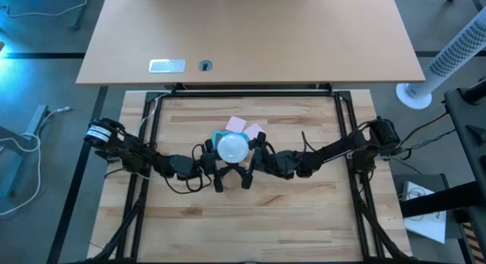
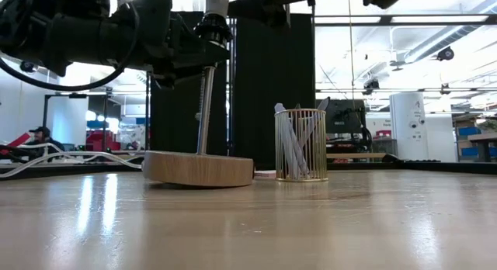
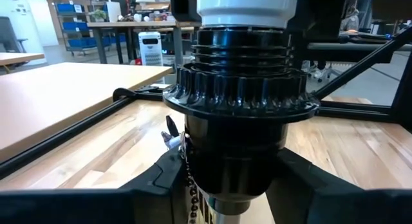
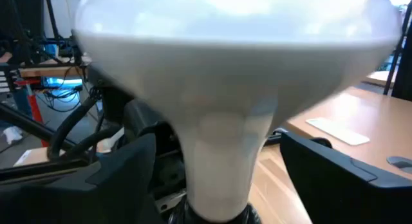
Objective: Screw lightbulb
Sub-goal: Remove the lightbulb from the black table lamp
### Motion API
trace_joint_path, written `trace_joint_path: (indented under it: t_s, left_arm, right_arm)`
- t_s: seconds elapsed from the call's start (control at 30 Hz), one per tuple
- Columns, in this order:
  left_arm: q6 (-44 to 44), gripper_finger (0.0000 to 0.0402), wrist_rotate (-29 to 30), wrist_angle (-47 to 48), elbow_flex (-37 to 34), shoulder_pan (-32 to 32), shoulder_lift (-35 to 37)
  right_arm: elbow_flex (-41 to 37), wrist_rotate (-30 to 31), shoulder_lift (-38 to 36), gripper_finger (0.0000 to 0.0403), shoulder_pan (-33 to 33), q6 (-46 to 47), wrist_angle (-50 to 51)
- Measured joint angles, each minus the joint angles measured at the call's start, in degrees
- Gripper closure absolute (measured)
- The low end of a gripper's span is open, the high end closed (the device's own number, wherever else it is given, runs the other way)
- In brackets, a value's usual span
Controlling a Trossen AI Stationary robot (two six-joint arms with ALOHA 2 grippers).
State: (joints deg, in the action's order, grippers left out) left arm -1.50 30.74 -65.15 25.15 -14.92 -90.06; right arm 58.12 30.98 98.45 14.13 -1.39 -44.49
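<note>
The frosted white lightbulb (image 1: 232, 146) stands upright with its base in the black socket (image 3: 235, 114) at the top of a lamp's metal rod (image 2: 204, 107), which rises from a round wooden disc (image 2: 198, 167) on the table. My left gripper (image 1: 215, 159) comes from the table's left and is shut on the socket. My right gripper (image 1: 254, 158) comes from the right and is open. Its fingers (image 4: 129, 169) stand on either side of the bulb's narrow neck (image 4: 222, 153), below the globe, with a small gap showing on each side. My left gripper pinches the socket's lower body (image 3: 235, 176), below its ribbed collar, between its two fingers (image 3: 158, 182). The fingers come level from the table's left. The socket stays upright on its rod, with the bulb's base (image 3: 241, 8) in its top.
A gold wire pen holder (image 2: 300, 144) stands on the table to the right of the wooden disc in the low view. Pink notes (image 1: 237, 124) and a blue calculator (image 1: 219, 136) lie just beyond the lamp. A second, paler table (image 1: 250, 36) stands behind.
</note>
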Motion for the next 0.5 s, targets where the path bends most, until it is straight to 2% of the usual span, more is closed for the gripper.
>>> trace_joint_path:
  t_s: [0.37, 0.5]
  left_arm:
    - [-0.22, 0.0259, 0.17, 0.18, 0.39, 0.37, 0.0]
    - [-0.31, 0.0259, -0.59, 0.6, 0.39, 0.35, 0.37]
  right_arm:
    - [0.57, -0.92, 0.02, 0.0231, -0.48, 1.46, 2.32]
    - [0.54, -2.55, -0.15, 0.0271, -0.52, 1.36, 2.92]
